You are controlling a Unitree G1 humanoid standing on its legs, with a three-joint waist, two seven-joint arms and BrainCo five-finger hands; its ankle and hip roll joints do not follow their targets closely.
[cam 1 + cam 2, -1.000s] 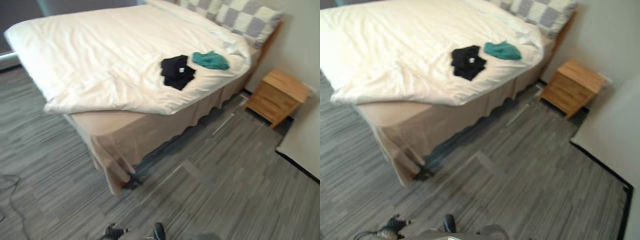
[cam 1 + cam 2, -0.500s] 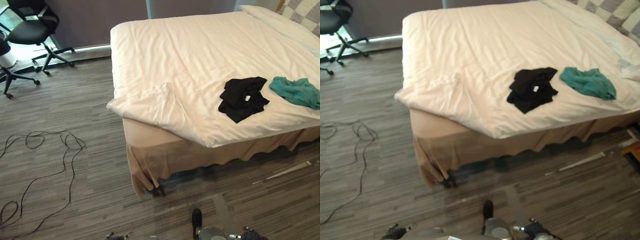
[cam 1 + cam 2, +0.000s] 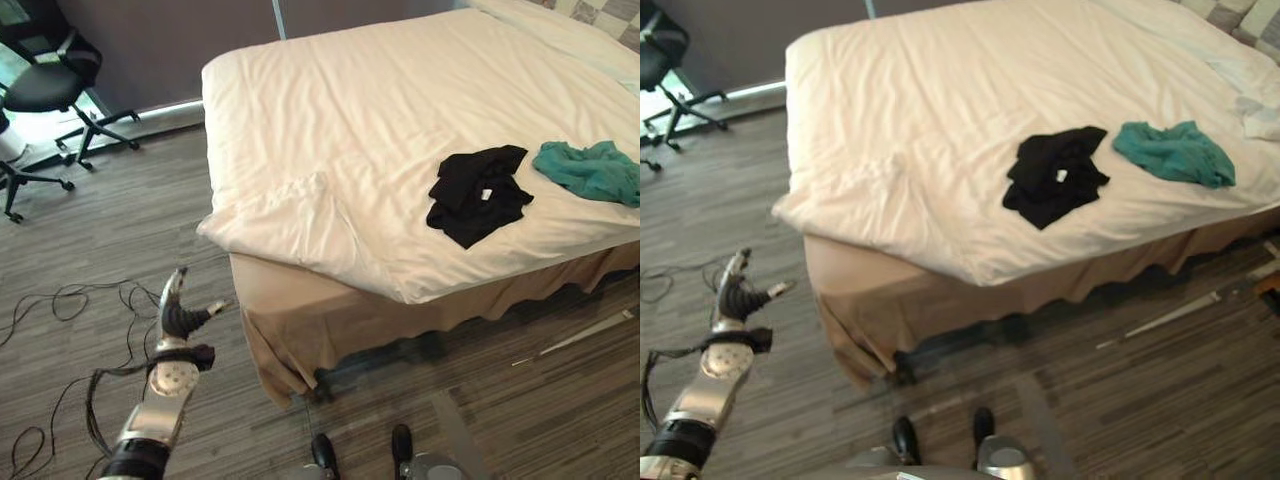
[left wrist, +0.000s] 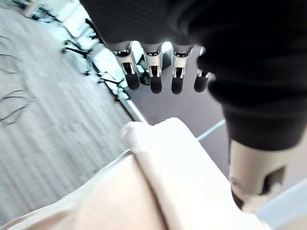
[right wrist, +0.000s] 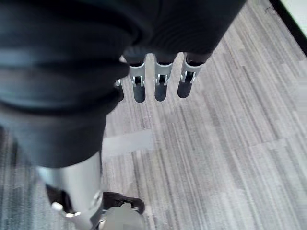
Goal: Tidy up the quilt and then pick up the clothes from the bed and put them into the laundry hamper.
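Left hand (image 3: 178,318): fingers relaxed, empty, raised short of the quilt (image 3: 400,130), whose rumpled corner (image 3: 285,205) lies just ahead, ready for your tidying. Further right on it: black garment (image 3: 478,193), then teal garment (image 3: 590,170), both awaiting pickup. Right hand (image 5: 158,79): relaxed, empty, over the floor (image 5: 216,143), idle.

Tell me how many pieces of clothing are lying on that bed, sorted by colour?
Black garment: 1
Teal garment: 1
Total: 2, both loose on the white quilt, the teal one beside the black one and nearer the head of the bed.
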